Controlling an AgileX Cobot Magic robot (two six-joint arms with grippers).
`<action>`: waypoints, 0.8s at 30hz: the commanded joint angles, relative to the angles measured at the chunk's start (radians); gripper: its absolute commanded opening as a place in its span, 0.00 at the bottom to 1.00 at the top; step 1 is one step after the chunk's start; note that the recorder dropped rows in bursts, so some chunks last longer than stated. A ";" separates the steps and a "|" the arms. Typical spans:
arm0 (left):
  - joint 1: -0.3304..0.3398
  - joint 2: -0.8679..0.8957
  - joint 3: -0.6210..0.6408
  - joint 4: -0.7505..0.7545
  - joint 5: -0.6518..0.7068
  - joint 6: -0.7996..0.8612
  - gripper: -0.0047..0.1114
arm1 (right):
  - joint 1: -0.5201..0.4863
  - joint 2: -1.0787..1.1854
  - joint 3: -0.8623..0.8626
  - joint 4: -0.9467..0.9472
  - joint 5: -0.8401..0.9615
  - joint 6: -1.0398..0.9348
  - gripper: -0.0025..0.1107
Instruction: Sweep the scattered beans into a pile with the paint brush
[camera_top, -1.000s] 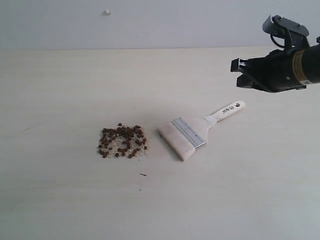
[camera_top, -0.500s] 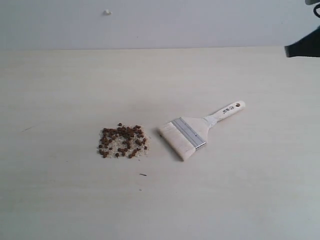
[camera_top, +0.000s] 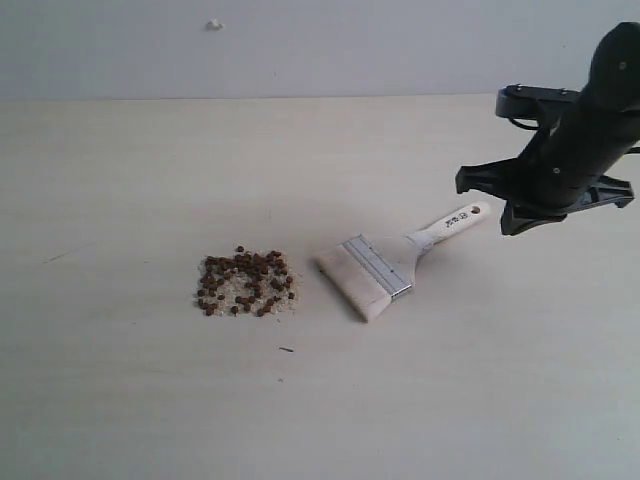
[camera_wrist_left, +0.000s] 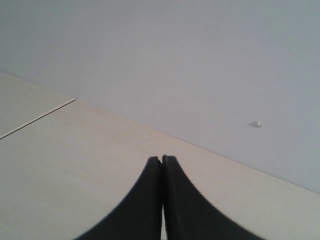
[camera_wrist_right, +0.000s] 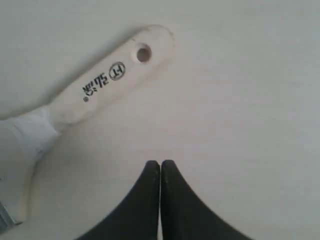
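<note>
Probably a lab — bare table (camera_top: 120, 400), blank wall (camera_top: 400, 50)

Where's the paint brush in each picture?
Exterior view: the paint brush lies on the table, right of the middle, bristles toward the beans.
Left wrist view: not in it; only the shut left gripper, table and wall.
Right wrist view: its handle and part of its head, lying beyond the shut right gripper.
Shared landmark: the hole at the handle's end, in the exterior and right wrist views.
</note>
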 joint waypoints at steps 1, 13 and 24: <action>0.002 -0.004 0.001 0.004 0.002 0.005 0.04 | 0.008 0.086 -0.074 0.007 -0.002 -0.002 0.02; 0.002 -0.004 0.001 0.004 0.002 0.005 0.04 | 0.008 0.299 -0.289 -0.022 0.054 0.015 0.02; 0.002 -0.004 0.001 0.004 0.002 0.003 0.04 | 0.008 0.290 -0.410 -0.038 0.087 -0.051 0.02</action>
